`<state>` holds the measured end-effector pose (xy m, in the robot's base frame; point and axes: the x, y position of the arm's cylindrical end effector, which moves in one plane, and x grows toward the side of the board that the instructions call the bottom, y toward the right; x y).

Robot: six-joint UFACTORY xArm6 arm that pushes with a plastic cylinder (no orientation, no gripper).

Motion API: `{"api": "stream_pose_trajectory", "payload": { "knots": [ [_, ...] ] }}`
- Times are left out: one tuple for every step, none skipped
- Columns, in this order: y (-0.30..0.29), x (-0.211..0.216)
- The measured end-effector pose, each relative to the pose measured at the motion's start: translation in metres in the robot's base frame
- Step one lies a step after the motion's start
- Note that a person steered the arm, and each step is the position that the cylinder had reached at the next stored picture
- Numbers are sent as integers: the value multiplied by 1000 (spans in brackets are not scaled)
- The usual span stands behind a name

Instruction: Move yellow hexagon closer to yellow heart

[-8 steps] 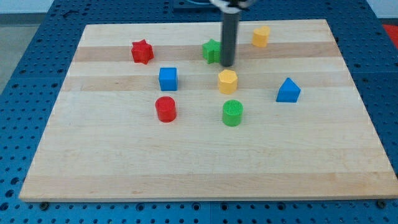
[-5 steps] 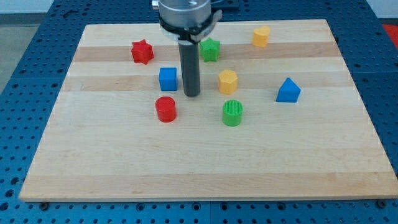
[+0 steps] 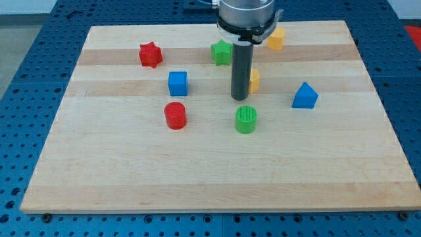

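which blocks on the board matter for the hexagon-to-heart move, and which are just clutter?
In the job:
yellow hexagon, half hidden behind the rod
yellow heart, near the view's top
my tip, against the hexagon's left side

Just lying about:
red star
green star
blue cube
red cylinder
green cylinder
blue prism

No legible text, labels, brands, numbers or signs anywhere in the camera view. Wooden board (image 3: 197, 171): bare grain only. Blocks: plain coloured faces, no markings readable. Rod and its mount at the view's top: no lettering readable. Blue perforated surface (image 3: 26, 79) around the board: holes only, no print.
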<state>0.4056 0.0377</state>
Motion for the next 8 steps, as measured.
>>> {"api": "stream_pose_trajectory", "payload": {
  "knots": [
    [0, -26],
    [21, -30],
    [44, -30],
    [44, -37],
    [46, -54],
    [59, -54],
    [69, -52],
    [82, -52]
  ]
}}
